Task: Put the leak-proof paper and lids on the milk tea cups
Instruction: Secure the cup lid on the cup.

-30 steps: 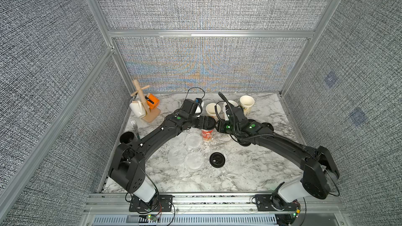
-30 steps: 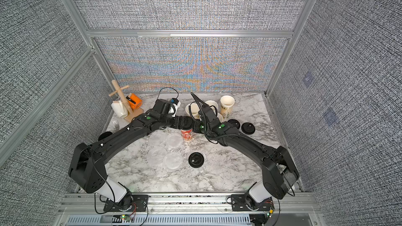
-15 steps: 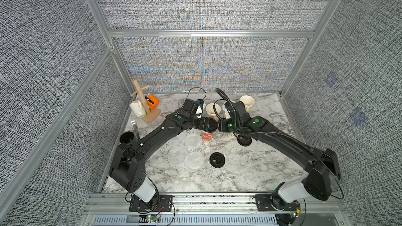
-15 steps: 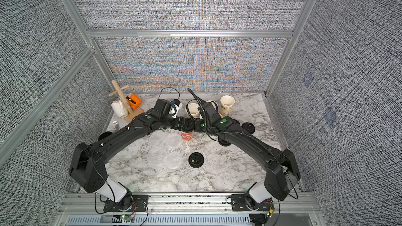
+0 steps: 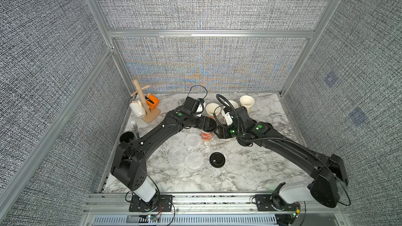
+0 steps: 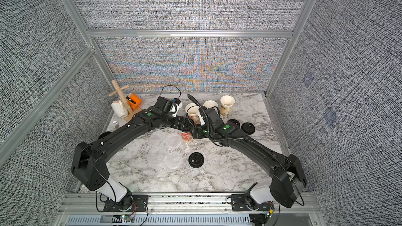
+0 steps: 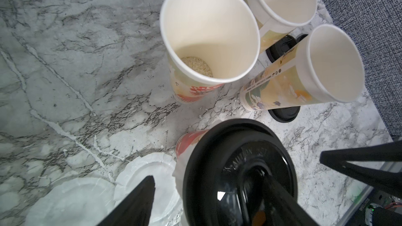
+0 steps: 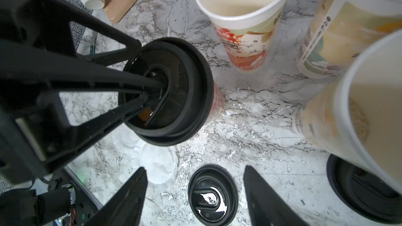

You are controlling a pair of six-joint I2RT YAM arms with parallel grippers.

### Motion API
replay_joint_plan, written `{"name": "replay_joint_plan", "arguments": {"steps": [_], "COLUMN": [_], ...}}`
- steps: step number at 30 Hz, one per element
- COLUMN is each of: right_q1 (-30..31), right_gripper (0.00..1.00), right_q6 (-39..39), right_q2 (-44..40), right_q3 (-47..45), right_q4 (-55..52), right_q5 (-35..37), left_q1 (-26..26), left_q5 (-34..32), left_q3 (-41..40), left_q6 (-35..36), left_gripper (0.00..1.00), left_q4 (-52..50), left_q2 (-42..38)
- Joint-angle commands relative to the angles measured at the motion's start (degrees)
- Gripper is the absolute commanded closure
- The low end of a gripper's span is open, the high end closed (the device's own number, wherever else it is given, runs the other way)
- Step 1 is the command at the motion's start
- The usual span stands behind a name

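A red-printed milk tea cup stands mid-table with a black lid on it. A whitish film edge shows under the lid's rim. My left gripper is open above it: one finger rests in the lid's centre and the other hangs outside the rim. My right gripper is open just right of this cup and holds nothing. Several leak-proof paper discs lie flat to the cup's left and front. Open cups stand behind; one holds grains at its bottom.
One black lid lies in front of the capped cup, and more black lids lie right of the cups. A wooden mug tree with an orange and a white mug, a fork and a black mug stand at the left.
My right gripper has opened and drawn slightly back from the capped red cup. The left gripper has stayed over the lid.
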Motion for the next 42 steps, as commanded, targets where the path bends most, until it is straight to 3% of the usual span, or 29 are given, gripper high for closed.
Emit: {"name": "replay_joint_plan", "arguments": {"steps": [1,15,24,27,33,38,42], "right_q1": [0.3,2.4,4.74,5.83,5.95,5.64,4.89], "right_gripper": [0.21,0.06,0.03,0.03,0.03,0.03,0.03], "right_q6": [-2.94,-9.11,-9.59,-10.68,-10.07,-9.55,-9.29], "right_q2": [-0.44,3.08,5.29,4.88,-1.06,-8.6,-14.04], "right_q3": [-1.47,-2.47,-4.33,-5.45,-10.4,-14.77,-16.96], "right_q4": [5.44,15.25,22.63,24.16,24.12,22.4,20.47], "right_q5": [-0.82,2.45,7.94,8.94,10.11,11.45,12.16], "left_q1": [0.04,0.0,0.14,0.13,0.18,-0.1,-0.22], "left_q5": [-1.67,-1.24,-14.17,-15.57,-17.01,-12.95,-10.25], "left_q3": [1.64,5.13,-0.84,-8.02,-30.3,-49.86,-58.89], "left_q6": [1.58,1.46,-3.11,-5.1,-7.0,-1.36,1.61], "left_gripper": [0.2,0.15,0.13,0.13,0.09,0.07,0.06], "left_q4": [-4.34,-2.16,-0.72,3.72,20.19,40.61,55.34], "left_q2": [0.41,-0.91,-8.57,-13.09,-27.47,-37.26,-37.52]}}
